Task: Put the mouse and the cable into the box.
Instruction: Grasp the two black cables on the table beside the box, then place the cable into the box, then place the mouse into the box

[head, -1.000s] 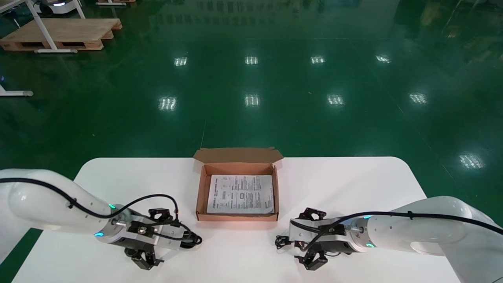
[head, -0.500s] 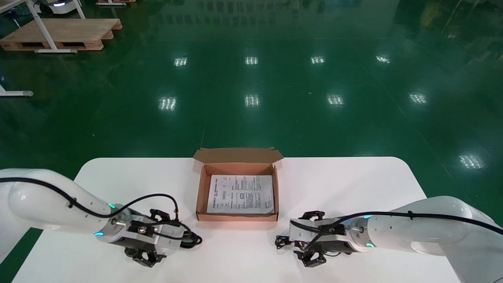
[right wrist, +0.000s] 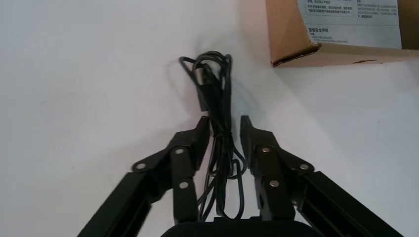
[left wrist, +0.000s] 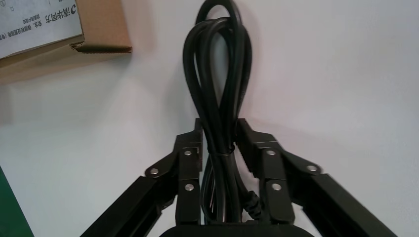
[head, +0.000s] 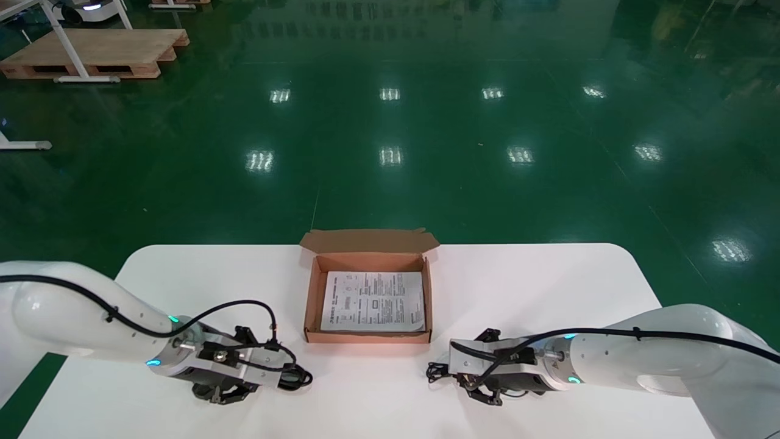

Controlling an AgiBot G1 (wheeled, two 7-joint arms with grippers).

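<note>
The thick cable (left wrist: 217, 89) lies on the table (head: 530, 286) to the near left of the box (head: 312, 299), outside it. It is a smooth, round, black rubber-sheathed lead folded into a long narrow loop and cinched by a thin tie (left wrist: 217, 151). Folding gives a compact waist, and the left gripper (left wrist: 219, 140) takes it there: both fingers are closing on the bundle, not yet clenched on it, so the loop should lift as one piece rather than unravel. The thin cable (right wrist: 217, 94) lies to the near right of the box, also outside. It is a slimmer, springier wire coiled loosely, with a small plug (right wrist: 202, 89) showing among the strands. The right gripper (right wrist: 224, 129) straddles its waist with the fingers drawn in, but a sliver of table shows beside the wire – not yet clamped, by this view. No mouse is visible in any view. The box is shallow brown corrugated card, its lid flap folded back on the far side so the opening faces up, and a flat printed sheet (head: 372, 302) lines the floor. The table is white, smooth and matte with rounded corners, and offers little grip to a sliding cable.
</note>
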